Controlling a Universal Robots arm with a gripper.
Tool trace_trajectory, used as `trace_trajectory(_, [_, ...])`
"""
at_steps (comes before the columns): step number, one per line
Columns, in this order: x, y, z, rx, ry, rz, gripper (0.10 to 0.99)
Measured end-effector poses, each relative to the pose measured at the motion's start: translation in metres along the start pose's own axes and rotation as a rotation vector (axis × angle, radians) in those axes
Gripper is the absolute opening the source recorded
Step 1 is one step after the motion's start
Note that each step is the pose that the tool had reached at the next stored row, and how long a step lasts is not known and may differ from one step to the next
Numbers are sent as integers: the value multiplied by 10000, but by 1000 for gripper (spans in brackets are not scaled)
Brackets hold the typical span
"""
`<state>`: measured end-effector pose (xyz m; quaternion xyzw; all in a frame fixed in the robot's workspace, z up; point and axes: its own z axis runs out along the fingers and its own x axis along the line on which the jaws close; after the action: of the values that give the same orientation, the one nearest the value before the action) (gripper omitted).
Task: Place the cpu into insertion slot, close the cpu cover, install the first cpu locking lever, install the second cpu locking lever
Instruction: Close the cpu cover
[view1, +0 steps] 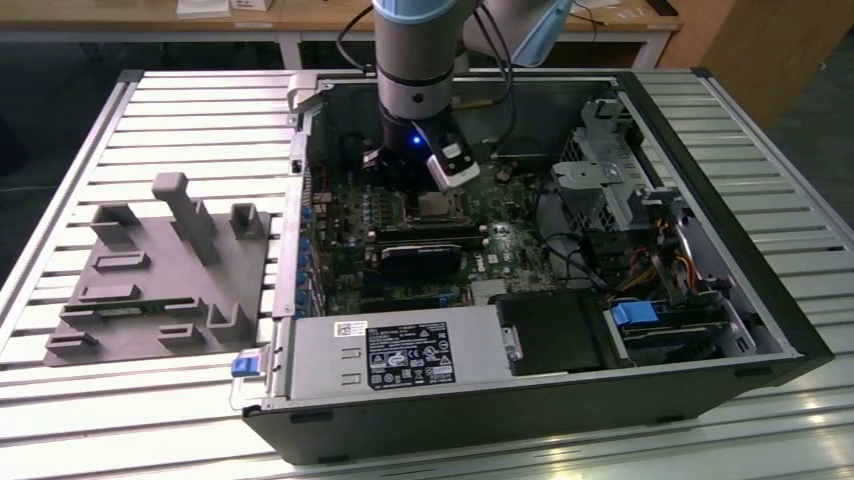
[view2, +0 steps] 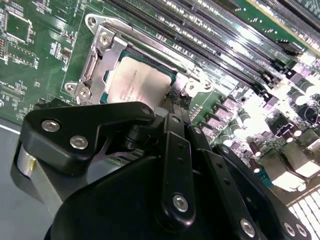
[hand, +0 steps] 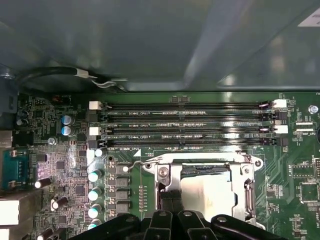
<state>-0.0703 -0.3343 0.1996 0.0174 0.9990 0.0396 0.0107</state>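
The cpu (hand: 206, 196) lies in the insertion slot (view1: 437, 207) on the green board, its dull silver top (view2: 134, 82) showing in both wrist views. The cpu cover (hand: 167, 181) lies flat over it, framing the chip, and shows as a silver plate (view2: 106, 56). A thin wire locking lever (hand: 131, 163) with a hooked end runs along the socket's edge beside the memory slots. My gripper (hand: 170, 201) is down at the socket's side, its two black fingers (view2: 174, 107) pressed together with the tips on the cover's edge. I see nothing held between them.
Long black memory slots (hand: 185, 125) run beside the socket. The open computer case (view1: 747, 300) stands on a slatted table, with a power supply (view1: 400, 355) in front, a drive cage (view1: 621, 180) and cables (view1: 647, 270) on the exterior view's right. A grey fixture (view1: 160, 270) stands to the left.
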Motion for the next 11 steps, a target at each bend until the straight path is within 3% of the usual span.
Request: trace_trajectory(11, [-29,1,3,-6,-1,0,102])
